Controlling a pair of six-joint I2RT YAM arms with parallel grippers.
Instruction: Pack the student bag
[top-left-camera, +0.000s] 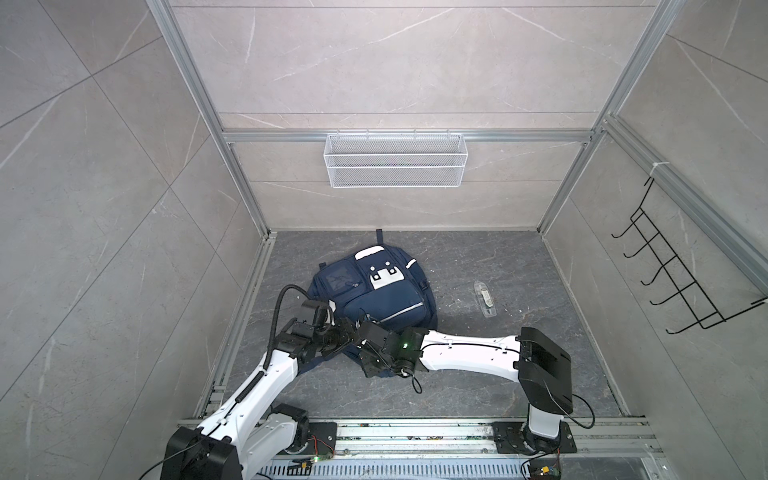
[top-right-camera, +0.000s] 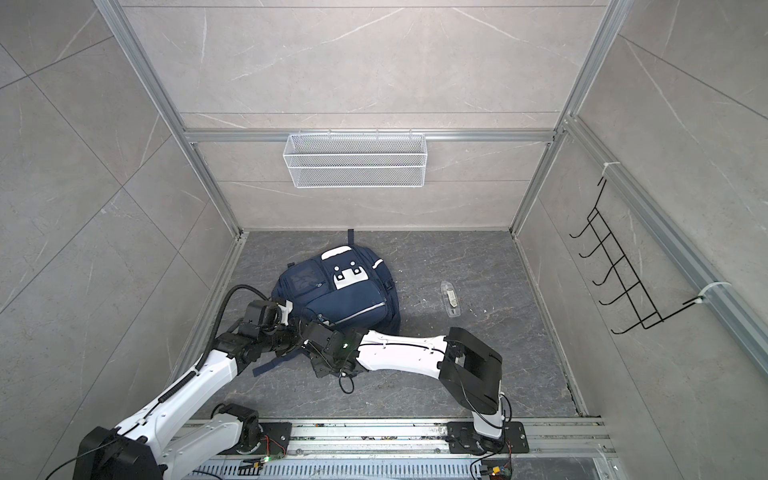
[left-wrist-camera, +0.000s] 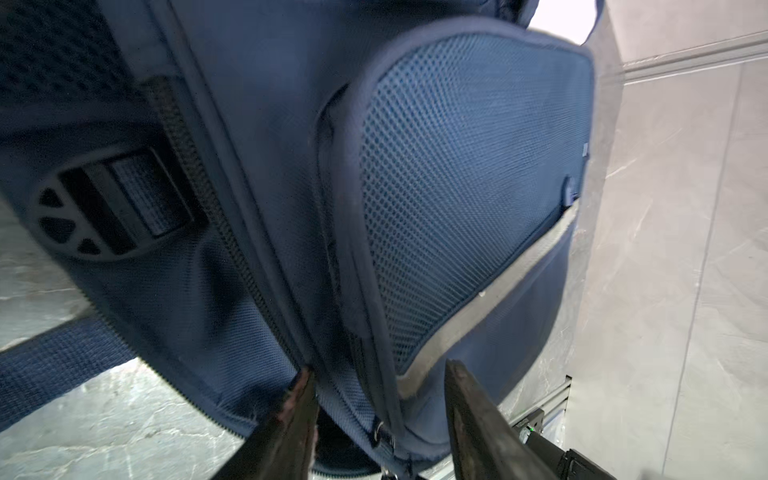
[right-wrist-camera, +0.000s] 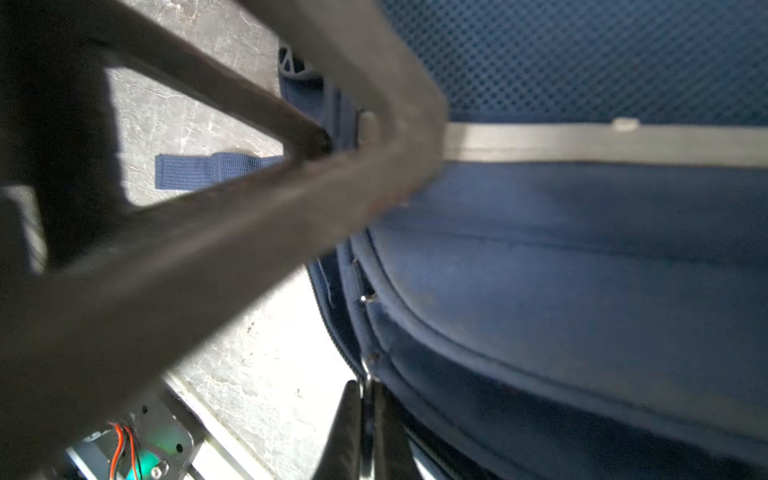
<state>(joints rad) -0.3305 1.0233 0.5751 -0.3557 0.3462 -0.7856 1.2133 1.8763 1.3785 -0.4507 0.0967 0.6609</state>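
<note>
On the dark floor (top-left-camera: 519, 365) the student bag (top-left-camera: 374, 291) lies front-up, left of centre in both top views. The left gripper (left-wrist-camera: 376, 370) straddles the bag's near edge, jaws apart; whether they pinch it I cannot tell. The right gripper (right-wrist-camera: 363, 392) is clenched on a zip pull (right-wrist-camera: 367, 365).

The student bag (top-left-camera: 374, 291) is a big navy-blue fabric backpack. It lies flat on the dark grey surface (top-left-camera: 519, 374), front side up, a little left of the middle, with its top close to the far edge. Its carry loop (top-left-camera: 379, 236) points to that edge. The front shows white patches (top-left-camera: 386, 279), a silver stripe (top-left-camera: 409, 309) and zip pockets. A navy strap (top-right-camera: 266, 368) lies out toward the near left corner. The left wrist view shows a blue mesh panel (left-wrist-camera: 457, 187) and a dark buckle (left-wrist-camera: 104, 208).
</note>
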